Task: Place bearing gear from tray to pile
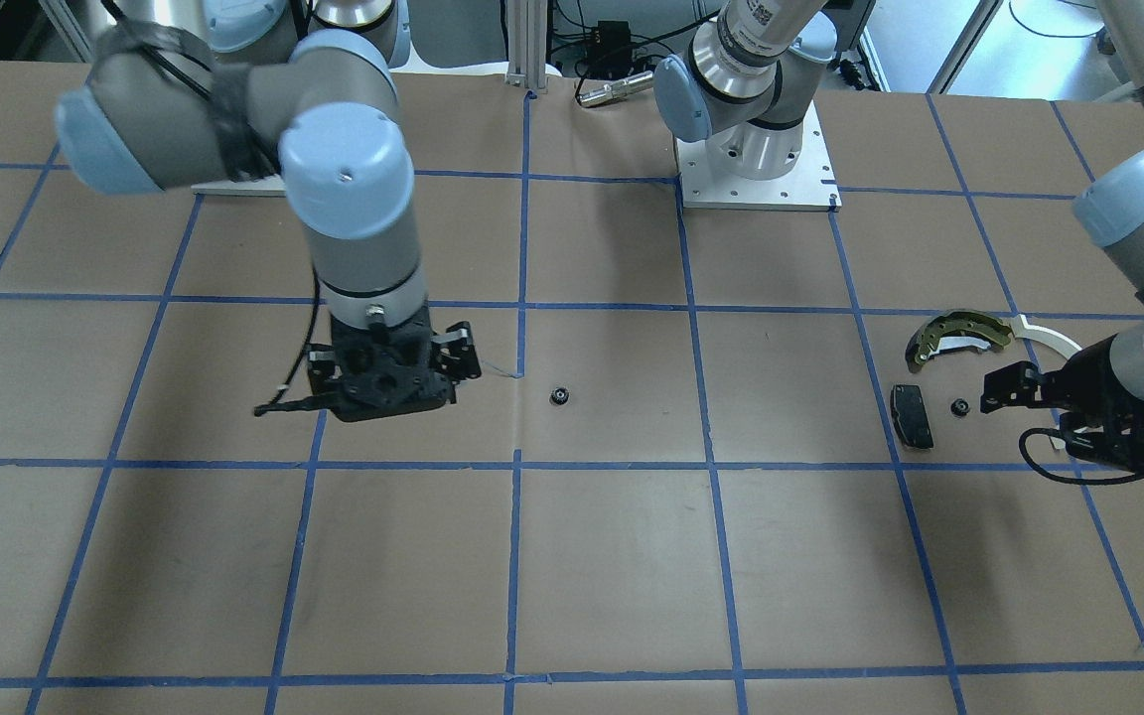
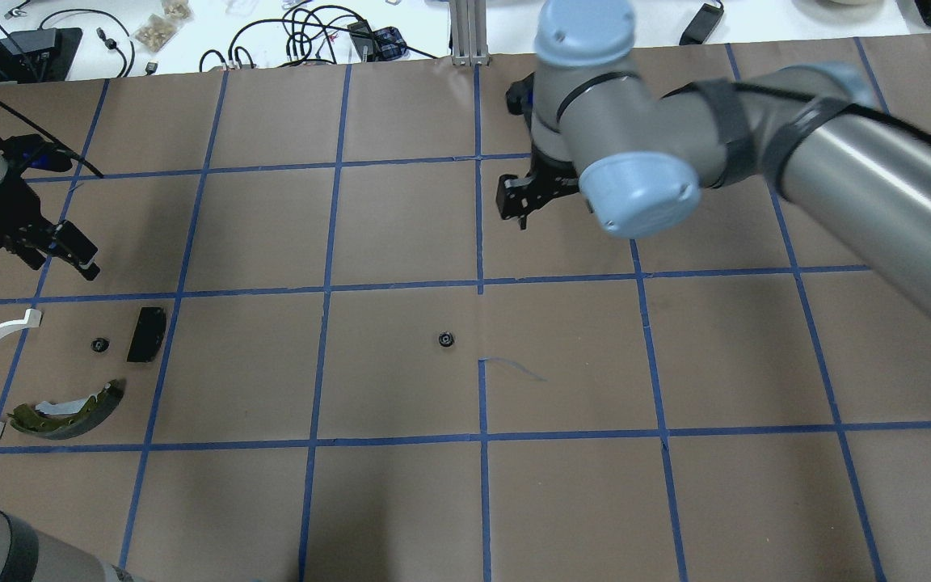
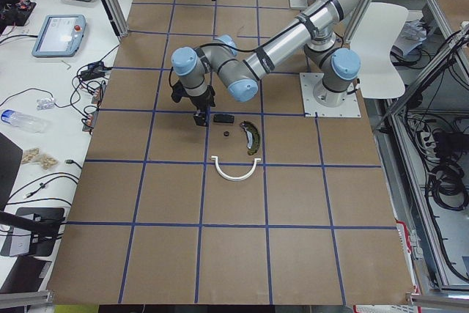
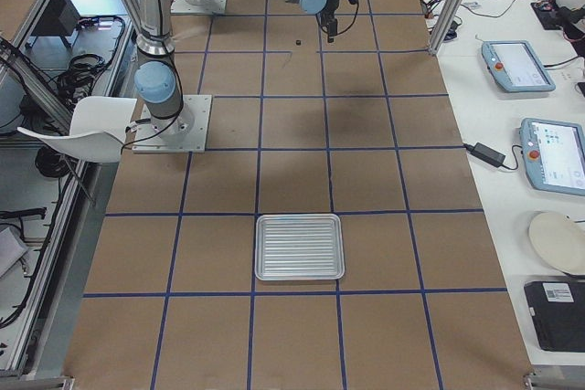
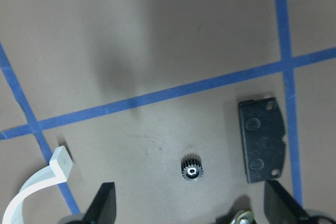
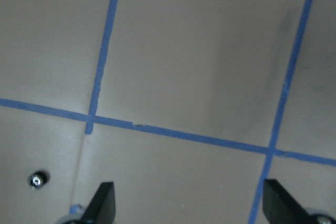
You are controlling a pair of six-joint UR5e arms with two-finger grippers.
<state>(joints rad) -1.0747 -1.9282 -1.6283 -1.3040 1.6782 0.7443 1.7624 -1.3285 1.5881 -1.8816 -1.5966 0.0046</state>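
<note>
Hovers with left jaws and right jaws spread, empty; shows gear beside the pad, second gear alone mid-surface.

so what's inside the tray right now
Only its bare ribbed floor shows inside the tray; no gear lies there. Nothing covers it in the exterior right view. One bearing gear sits mid-table, a second gear beside the black brake pad.
</note>
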